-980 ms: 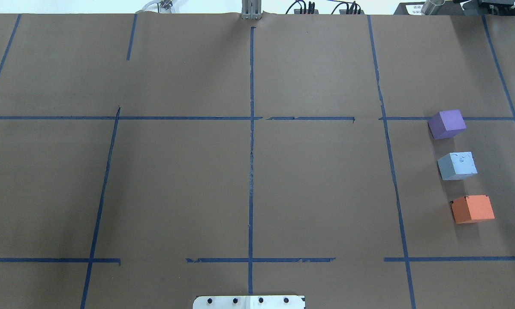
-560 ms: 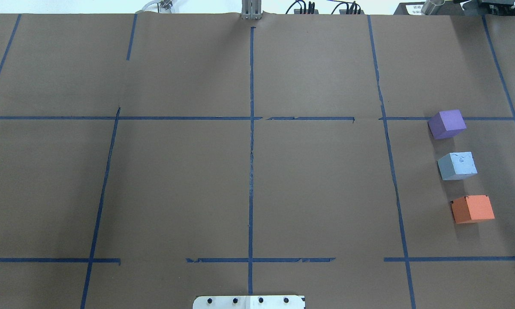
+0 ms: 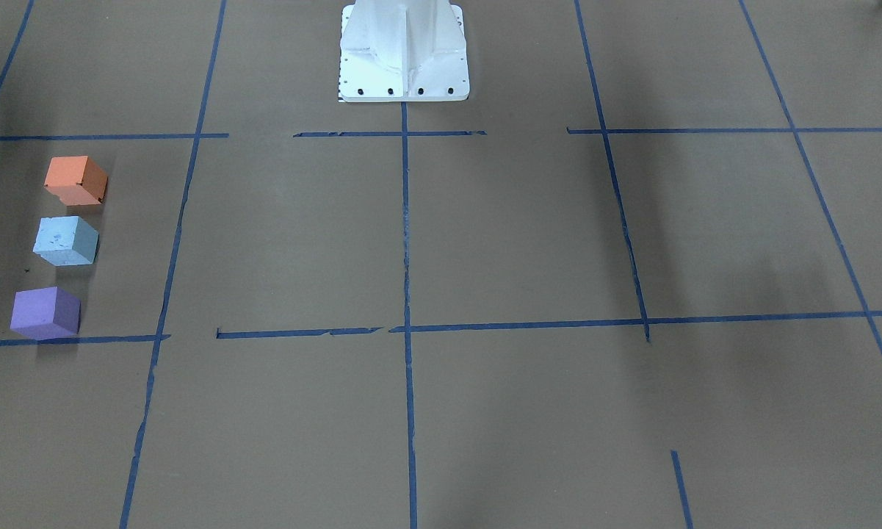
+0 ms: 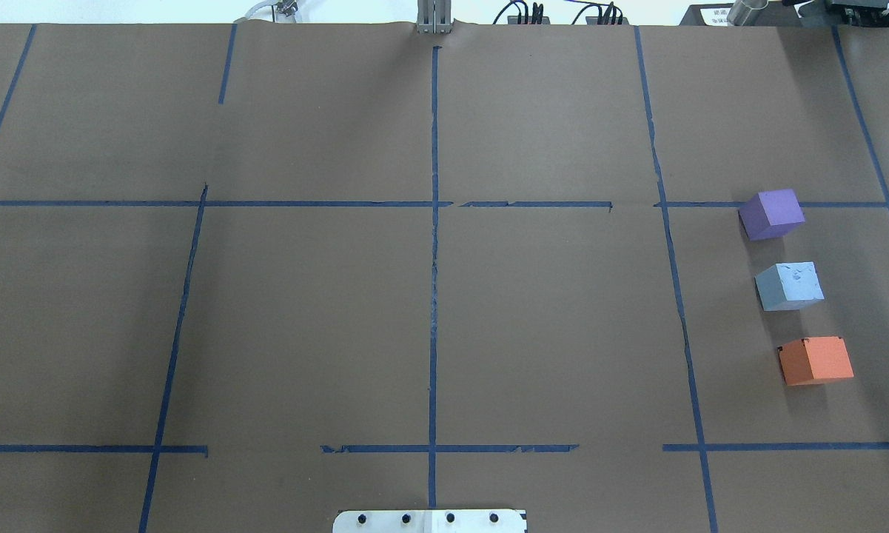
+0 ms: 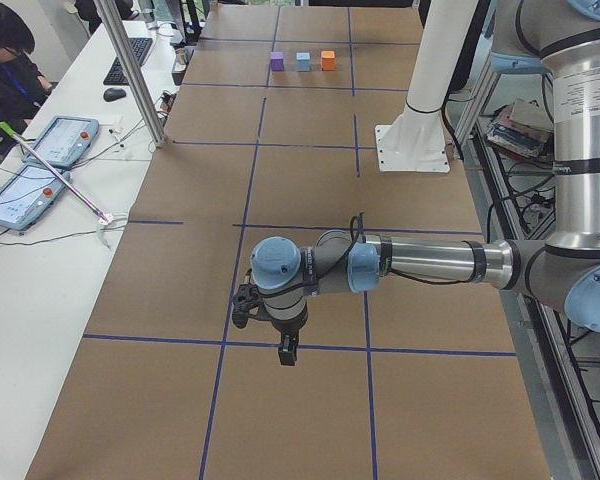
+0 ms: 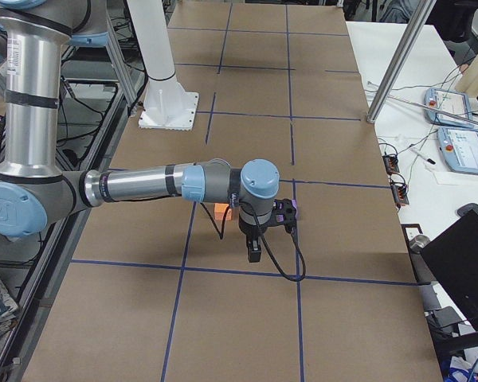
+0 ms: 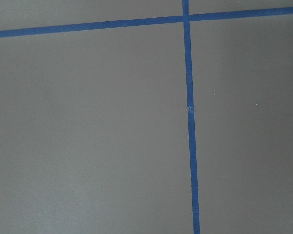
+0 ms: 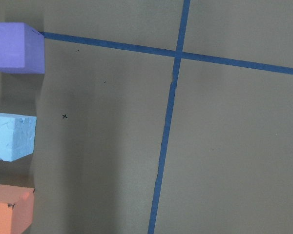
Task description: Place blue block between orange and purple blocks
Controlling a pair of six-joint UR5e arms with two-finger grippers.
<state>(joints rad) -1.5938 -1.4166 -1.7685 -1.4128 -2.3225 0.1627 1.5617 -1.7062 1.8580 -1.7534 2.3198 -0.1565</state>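
Note:
The pale blue block [image 4: 789, 285] stands on the brown table at the right, in a row between the purple block [image 4: 771, 214] and the orange block [image 4: 816, 360], apart from both. The front-facing view shows them at its left: orange [image 3: 76, 180], blue [image 3: 66, 240], purple [image 3: 45, 312]. The right wrist view shows all three at its left edge, with the blue block [image 8: 12, 136] in the middle. My left gripper [image 5: 288, 350] shows only in the exterior left view and my right gripper [image 6: 253, 248] only in the exterior right view. I cannot tell whether they are open or shut.
Blue tape lines divide the brown table into cells. The white robot base [image 3: 404, 59] stands at the table's near middle edge. An operator [image 5: 5, 70] sits at a side table with tablets and cables beyond the far edge.

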